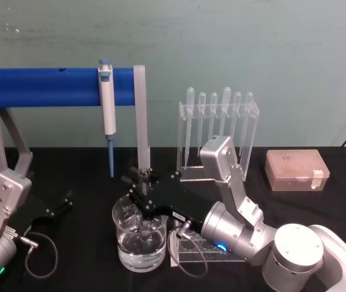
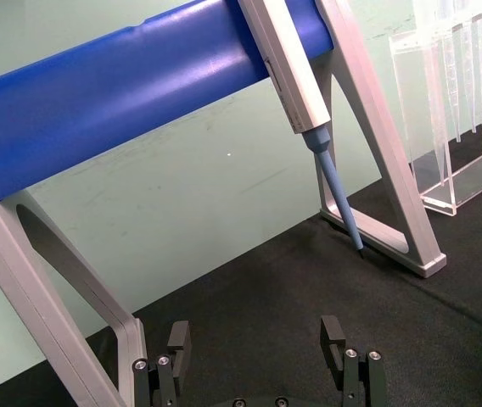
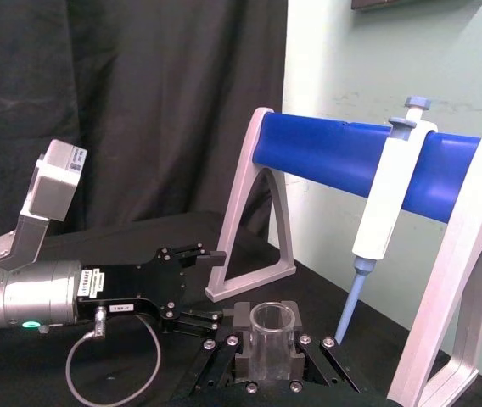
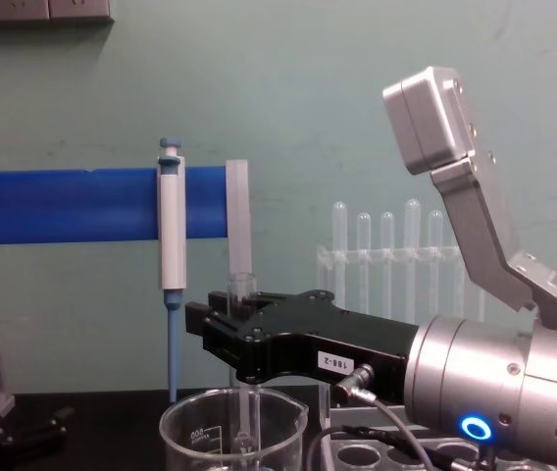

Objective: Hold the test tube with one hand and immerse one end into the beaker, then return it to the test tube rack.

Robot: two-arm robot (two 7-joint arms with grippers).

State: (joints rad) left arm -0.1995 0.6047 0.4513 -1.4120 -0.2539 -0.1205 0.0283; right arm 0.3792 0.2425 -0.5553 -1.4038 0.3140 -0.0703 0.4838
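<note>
Head: right end effector clamped on the test tube, upright, lower end down in the beaker nr the counter's front edge; rack just beside it. Left end effector parked by the left edge. Left wrist: it's spread apart, empty. Right wrist: tube rim gripped square. Chest: tube sits inside beaker wall. Risk: swinging sideways w/o lifting first knocks glass on the rim and tips the beaker.

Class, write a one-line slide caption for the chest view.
Right gripper holds the test tube upright, its lower end inside the beaker; left gripper parked open at far left.
</note>
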